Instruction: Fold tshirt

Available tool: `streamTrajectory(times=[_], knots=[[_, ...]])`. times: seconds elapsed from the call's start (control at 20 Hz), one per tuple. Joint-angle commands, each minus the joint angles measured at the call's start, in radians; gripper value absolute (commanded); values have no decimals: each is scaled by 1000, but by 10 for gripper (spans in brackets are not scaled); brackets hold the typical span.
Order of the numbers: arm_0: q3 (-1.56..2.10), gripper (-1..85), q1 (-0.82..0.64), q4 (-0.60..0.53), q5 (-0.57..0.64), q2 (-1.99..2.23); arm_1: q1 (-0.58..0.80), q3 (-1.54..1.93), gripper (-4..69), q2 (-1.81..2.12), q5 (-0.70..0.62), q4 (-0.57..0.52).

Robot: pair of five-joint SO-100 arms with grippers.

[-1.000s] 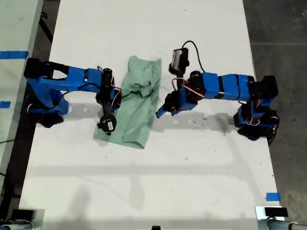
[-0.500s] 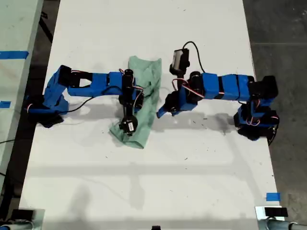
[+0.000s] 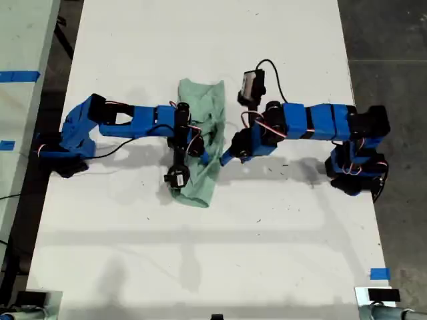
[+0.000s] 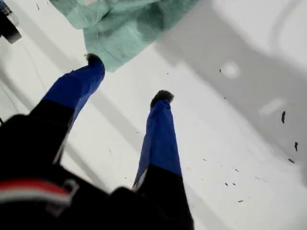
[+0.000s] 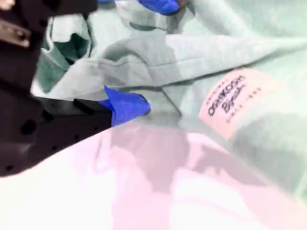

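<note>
My first gripper [image 4: 127, 76] hovers low with jaws spread, empty, the wrinkly pale mint-green cloth tshirt [image 4: 122, 26] just ahead. My second gripper [image 5: 144, 57] reaches flat across it, clamped on a fold.

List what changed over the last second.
My second gripper swept toward the exterior view's right across the tshirt, taking the cloth's near edge with it, so the tshirt now lies narrower and bunched. Whether its jaws are clamped on the cloth is unclear. My first gripper stayed open at the tshirt's other edge over the table, barely shifting.
</note>
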Motion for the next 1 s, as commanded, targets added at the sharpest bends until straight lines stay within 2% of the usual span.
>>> streamTrajectory(times=[0.0, 0.25, 0.35, 0.55, 0.75, 0.95], knots=[[-28, 256, 46, 138, -8, 216, -17, 15, 203, 97, 12, -37], [51, 258, 109, 333, -66, 422, -29, 48, 195, 114, 21, -58], [135, 273, 141, 360, -117, 485, -38, 48, 192, 114, 28, -61], [296, 277, 184, 264, -161, 581, -72, 48, 201, 109, 55, -75], [472, 277, 179, 86, -161, 675, -107, -26, 267, 18, 58, -106], [506, 277, 169, 14, -150, 678, -121, -135, 271, -104, 46, -106]])
